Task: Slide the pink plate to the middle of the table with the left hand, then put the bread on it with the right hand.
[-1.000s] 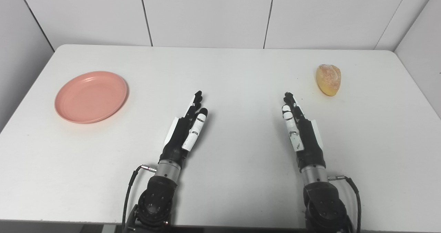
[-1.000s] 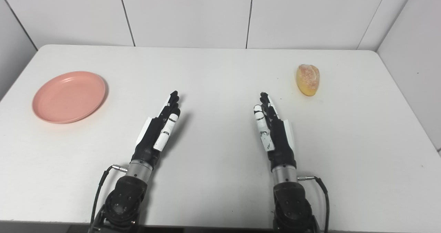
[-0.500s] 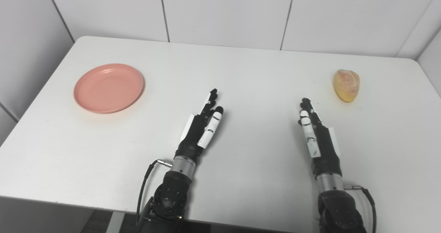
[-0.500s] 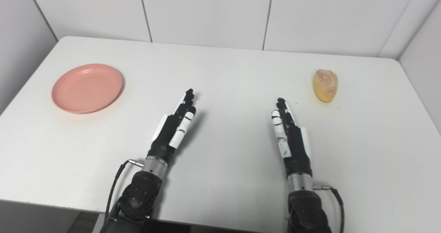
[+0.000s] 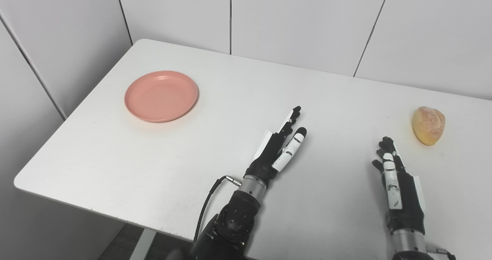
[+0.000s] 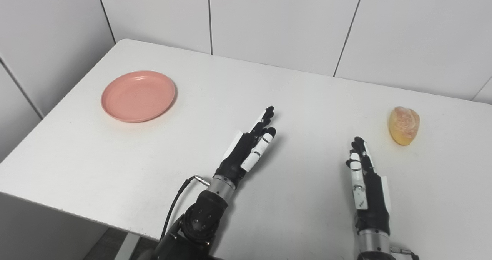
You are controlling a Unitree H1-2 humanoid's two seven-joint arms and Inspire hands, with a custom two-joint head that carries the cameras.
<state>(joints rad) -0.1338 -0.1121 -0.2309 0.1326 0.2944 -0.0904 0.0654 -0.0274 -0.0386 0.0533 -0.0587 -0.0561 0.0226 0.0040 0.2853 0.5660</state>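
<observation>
An empty pink plate [image 5: 161, 95] lies on the left part of the white table [image 5: 215, 98]. A golden bread roll [image 5: 428, 125] rests at the far right. My left hand [image 5: 278, 146] is open above the table's middle, fingers straight and pointing away from me, well to the right of the plate. My right hand [image 5: 398, 185] is open too, fingers extended, a short way in front of the bread and apart from it. Neither hand holds anything.
White panelled walls [image 5: 300, 21] close off the back and left of the table. The table's left edge and near left corner [image 5: 23, 181] are in view, with floor below. A black cable [image 5: 209, 204] loops from my left wrist.
The whole picture has swung to the left, so the camera has turned; plate, bread and hands appear shifted right. Both hands stay open in the same pose on the table.
</observation>
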